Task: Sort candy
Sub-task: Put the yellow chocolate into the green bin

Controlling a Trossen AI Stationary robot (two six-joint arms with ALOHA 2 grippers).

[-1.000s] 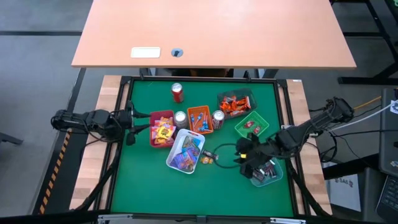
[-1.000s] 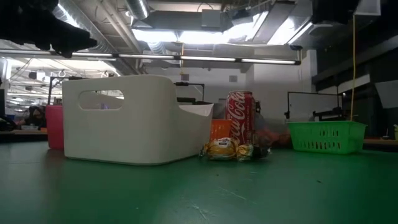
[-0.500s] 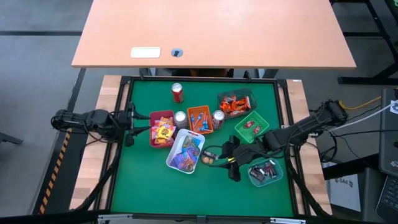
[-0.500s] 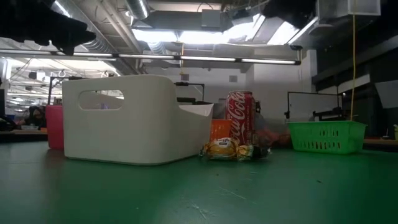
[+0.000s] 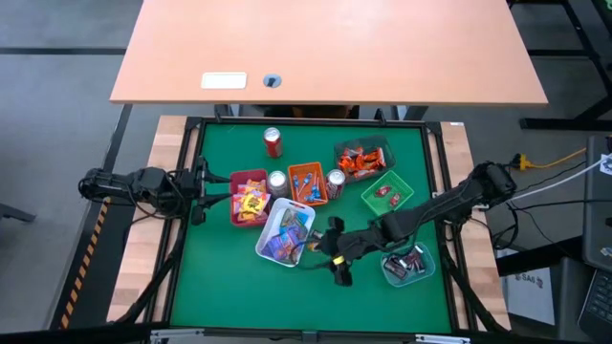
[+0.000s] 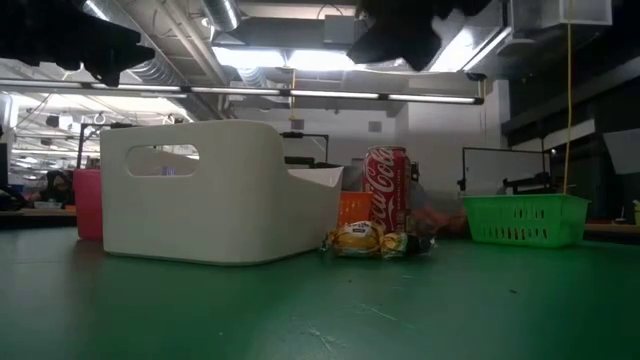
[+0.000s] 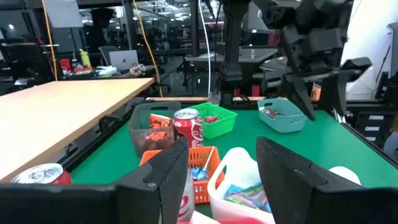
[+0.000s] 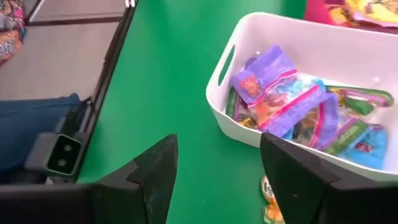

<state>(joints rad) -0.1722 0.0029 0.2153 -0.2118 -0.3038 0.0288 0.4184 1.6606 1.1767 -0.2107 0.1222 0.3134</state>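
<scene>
Candy in small bright wrappers, a yellow-gold piece (image 5: 316, 246) with a darker one beside it, lies loose on the green bench (image 5: 229, 277) just beside the white plastic tub (image 5: 271, 250). The right claw (image 5: 337, 250) hovers over those loose pieces with its dark fingers (image 8: 157, 171) spread and nothing between them.

As I judge it, the main risk is that the pieces sit so close to the tub wall and to each other that a descending finger could land on the tub rim, nudge the tub, or pinch two sweets at once; a slippery wrapper could also squirt out sideways across the bench. The silver soda can (image 5: 336, 182) and the red soda can (image 5: 273, 142) stand farther off, though an arm swinging back could clip the nearer one.

The white tub holds purple, blue and green wrapped sweets (image 8: 292, 109). Near it, the pink tray (image 5: 236, 199) carries yellow pieces, the orange basket (image 5: 308, 183) a few small mixed ones, the dark tray (image 5: 361, 158) orange-red ones, the green basket (image 5: 386, 193) a couple of red ones, and the teal tray (image 5: 408, 265) dark and silver ones.

The left claw (image 5: 199, 194) waits at the bench's left edge beside the pink tray, its fingers (image 7: 168, 171) held apart and empty.
</scene>
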